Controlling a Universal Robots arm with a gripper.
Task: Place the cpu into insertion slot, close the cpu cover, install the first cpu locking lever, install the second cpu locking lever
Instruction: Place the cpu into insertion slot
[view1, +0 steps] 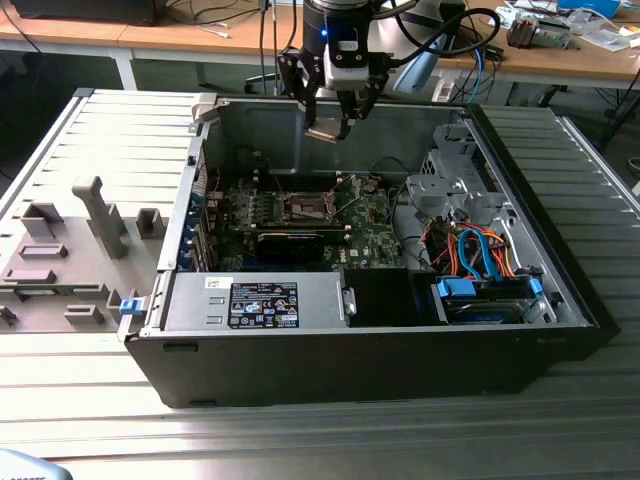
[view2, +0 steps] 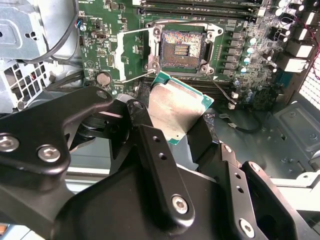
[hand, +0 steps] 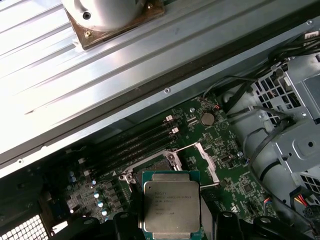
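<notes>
My gripper (view1: 330, 118) is shut on the cpu (view1: 323, 132) and hangs high over the open computer case, near its back wall. In both wrist views the silvery square chip (view2: 175, 107) (hand: 171, 205) is pinched at two opposite edges by the black fingers (view2: 145, 127). The insertion slot (view2: 182, 47) (view1: 305, 208) lies bare on the green board well below, its brownish-gold contacts showing. The cpu cover (hand: 207, 161) stands flipped open beside the socket. A thin locking lever (view2: 136, 76) is swung out.
The case holds a long black card (view1: 290, 240), a power supply (view1: 265, 300) at the front and a drive cage with blue and orange cables (view1: 480, 262) at the exterior view's right. A grey fixture (view1: 70, 255) sits outside, at the left.
</notes>
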